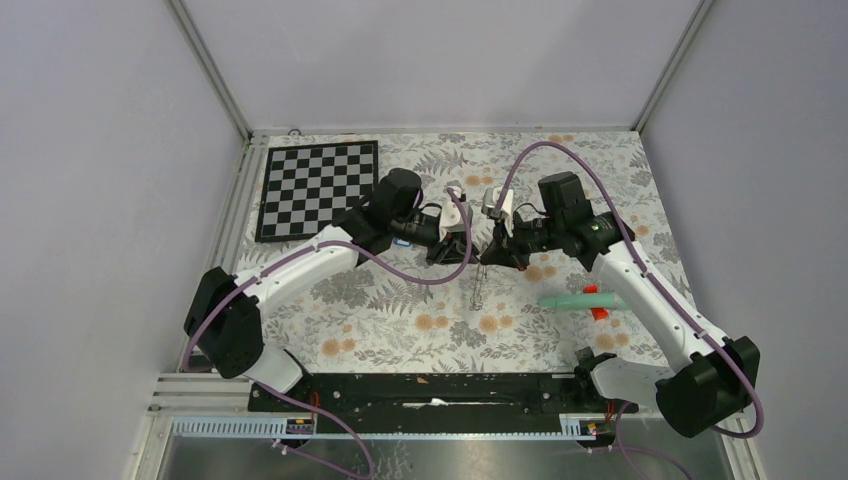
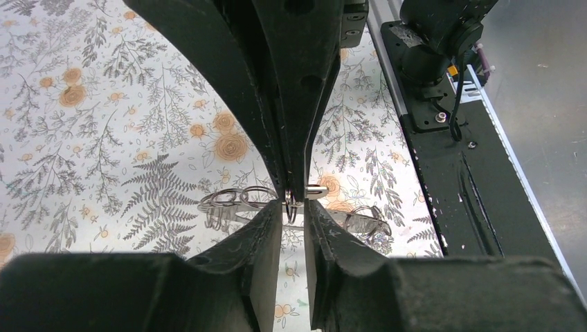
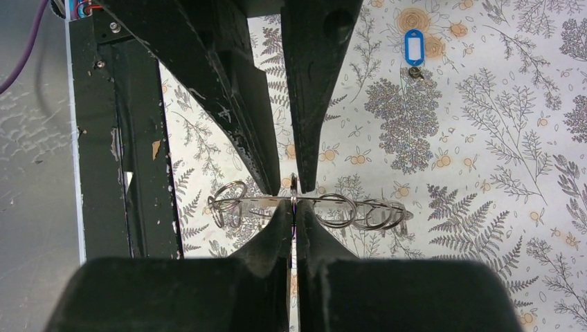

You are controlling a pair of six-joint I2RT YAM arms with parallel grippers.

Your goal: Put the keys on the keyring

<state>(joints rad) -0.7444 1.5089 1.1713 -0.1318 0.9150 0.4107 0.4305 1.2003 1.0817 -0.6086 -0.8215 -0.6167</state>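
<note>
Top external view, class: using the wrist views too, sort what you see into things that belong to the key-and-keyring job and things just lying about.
Job in hand:
- metal split rings, pinched between the left tool and the right tool
- blue-tagged key, lying on the table

Lying about:
- chequered board
- teal stick with red piece

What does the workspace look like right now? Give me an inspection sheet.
Surface: floral cloth, flat.
Job's things: keyring edge-on where the grippers meet; blue-tagged key apart on the cloth; black-tagged key not seen.
Clutter: chequered board; teal stick with red piece.
Grippers: right gripper shut on keyring; left gripper around it, closure unclear.
Cables: purple cables along both arms.
Surroundings: grey walls.
</note>
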